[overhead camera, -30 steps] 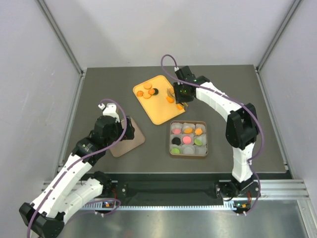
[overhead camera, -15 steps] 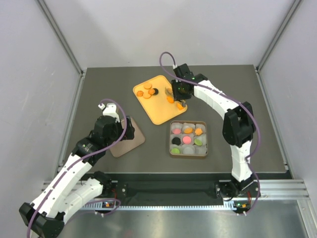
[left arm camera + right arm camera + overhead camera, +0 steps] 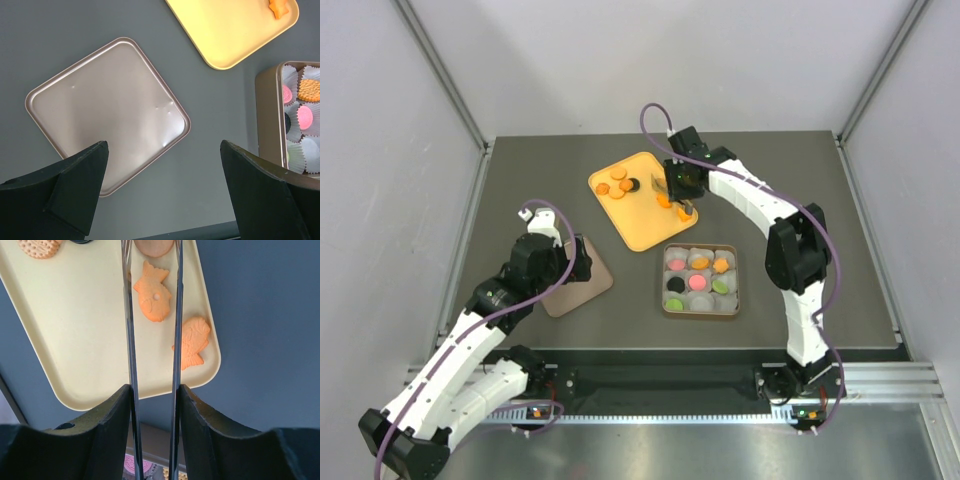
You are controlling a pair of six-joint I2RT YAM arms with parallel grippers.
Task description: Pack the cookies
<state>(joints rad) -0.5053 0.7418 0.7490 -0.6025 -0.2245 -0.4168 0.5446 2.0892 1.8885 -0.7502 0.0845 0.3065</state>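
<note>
The right gripper (image 3: 154,395), clamped on the tongs (image 3: 175,315), has edged inward over the yellow tray (image 3: 75,340). The tong tips now flank a round cookie (image 3: 154,246), likely the next pick. The left gripper (image 3: 162,190) stays wide above the lid (image 3: 107,112).

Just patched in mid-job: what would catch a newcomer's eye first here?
The right gripper stands out: its jaws clamp slim metal tongs reaching over the yellow tray, a fish-shaped orange cookie lying between the blades. Nearer the arms sits a square tin partly filled with colourful cookies. The left gripper hangs wide open above the tan lid.
</note>
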